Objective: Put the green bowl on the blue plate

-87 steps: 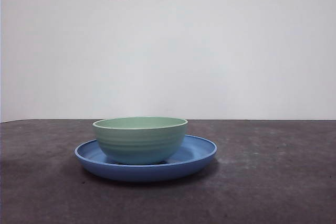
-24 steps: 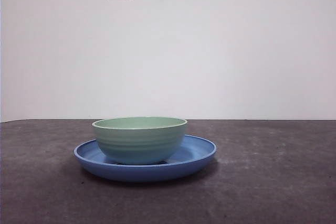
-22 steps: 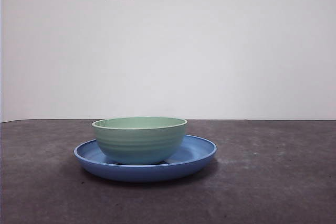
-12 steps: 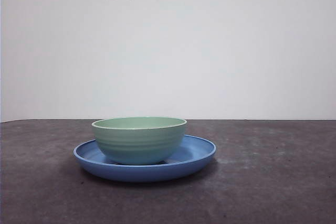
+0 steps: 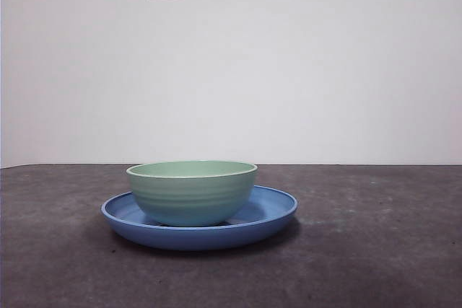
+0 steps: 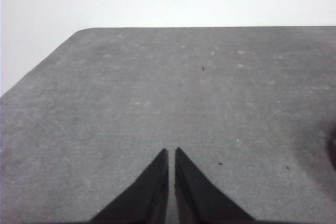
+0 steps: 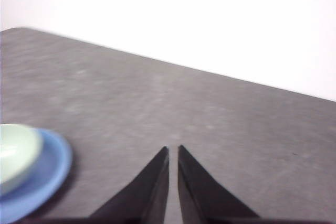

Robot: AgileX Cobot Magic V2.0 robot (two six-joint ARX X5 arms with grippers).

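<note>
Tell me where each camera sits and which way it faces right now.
Front: low at table height, looking level across at the bowl on the plate; no arm shows.
Left wrist: on the left arm, looking down over bare table; left claw shut, empty.
Right wrist: on the right arm, over the table; right claw shut, empty.
Shared: front and right wrist both show the bowl on the plate.

The green bowl [image 5: 192, 191], pale mint, glossy, with faint horizontal ridges and a lighter rim, stands upright and open side up on the blue plate [image 5: 271, 214]. The plate is wide, shallow and glossy with a raised curved rim, and lies flat, clearly wider than the bowl, which sits slightly left of its middle.
</note>
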